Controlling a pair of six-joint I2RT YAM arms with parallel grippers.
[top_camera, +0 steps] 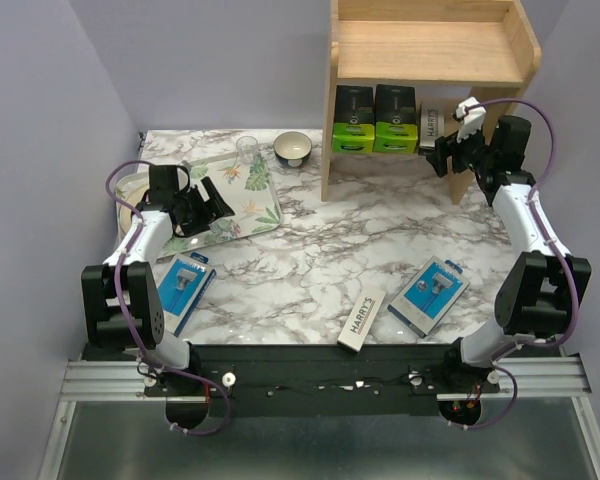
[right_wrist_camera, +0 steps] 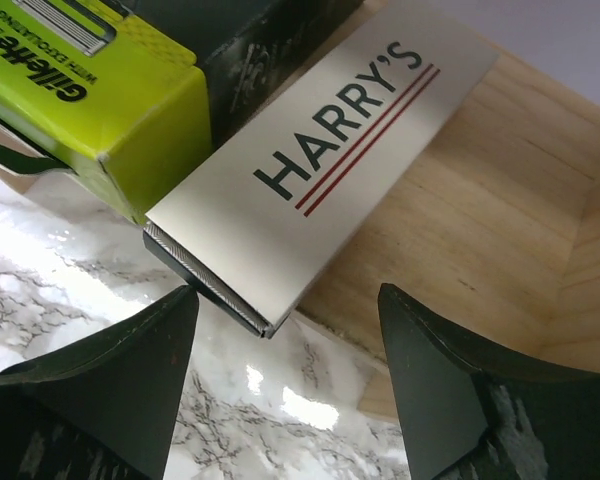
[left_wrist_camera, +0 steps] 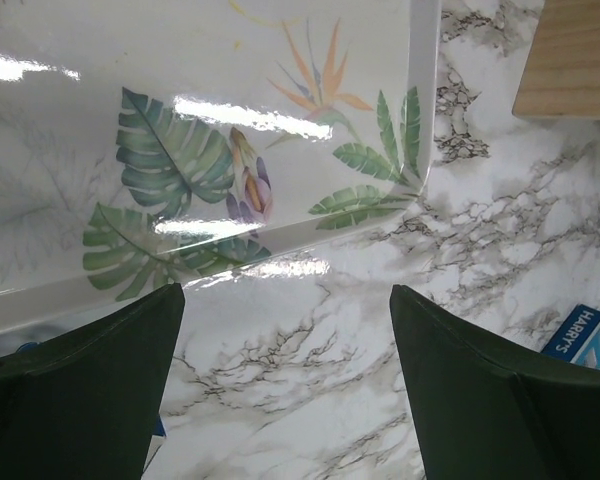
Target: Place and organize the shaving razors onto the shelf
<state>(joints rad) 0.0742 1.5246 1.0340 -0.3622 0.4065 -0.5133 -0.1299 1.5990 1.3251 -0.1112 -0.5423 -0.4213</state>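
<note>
The shelf [top_camera: 430, 50] stands at the far right of the desk [top_camera: 310, 250]. On its low level, a black-and-green box [top_camera: 354, 118] and a second black-and-green box [top_camera: 395, 118] stand side by side. A white box [right_wrist_camera: 320, 160] lies flat on the wood right beside them. Its near end pokes out a little past the wood edge.

The right gripper [right_wrist_camera: 285, 340] is at that near end. It is spread wide, with one finger on each side, and it is not pinching the box.

The left gripper [left_wrist_camera: 285, 380] is spread wide too and holds nothing. It hangs over the near edge of the flower tray [left_wrist_camera: 180, 150] and the desk beside it.

Three packs lie flat on the desk, well apart from the shelf. The other white box [top_camera: 361, 322] is near the front edge. A blue pack [top_camera: 185, 285] lies to its left, and a second blue pack [top_camera: 430, 295] lies to its right. A bowl [top_camera: 293, 149] sits to the right of the tray, near the left side of the shelf.
</note>
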